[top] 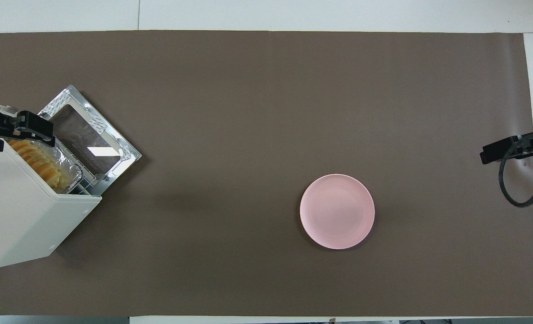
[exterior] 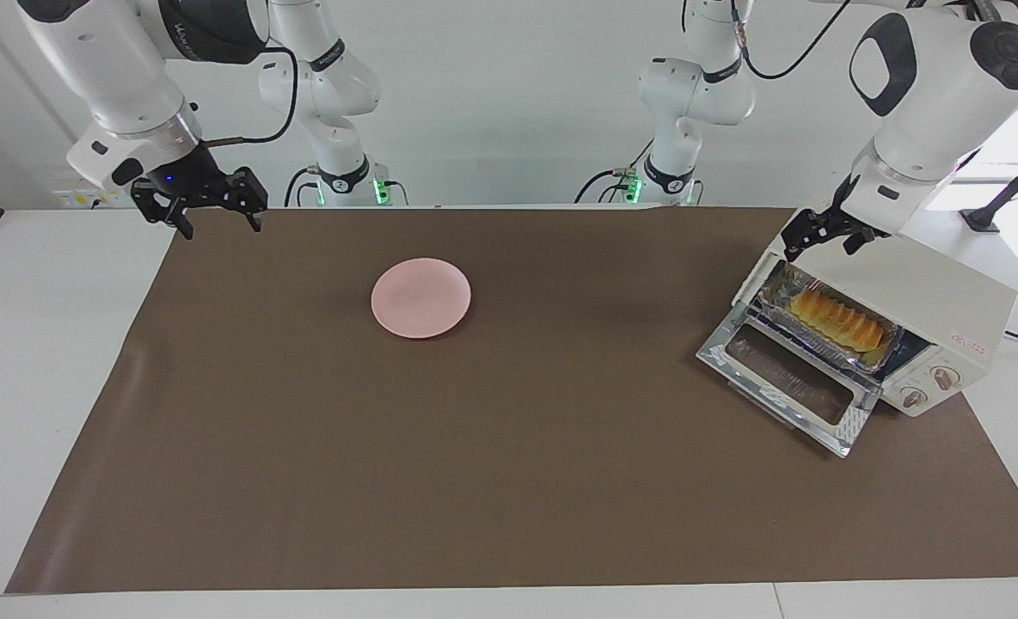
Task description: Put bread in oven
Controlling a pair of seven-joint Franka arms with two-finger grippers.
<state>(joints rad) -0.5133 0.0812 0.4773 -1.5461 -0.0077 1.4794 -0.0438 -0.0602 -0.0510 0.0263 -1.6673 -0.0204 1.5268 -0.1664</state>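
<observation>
Left tool point(exterior: 827, 234) hangs over the oven point(exterior: 939, 297) top corner at the left arm's end of the worktop point(exterior: 509, 481); it's released. Oven door dropped flat for access. Foil tray point(exterior: 818, 331) sits on the rack, half in. Bread point(exterior: 837, 316) lies in it, partly hidden overhead. Right tool point(exterior: 208, 205) released, waits over its end of the worktop. Plate point(exterior: 421, 297) bare.
</observation>
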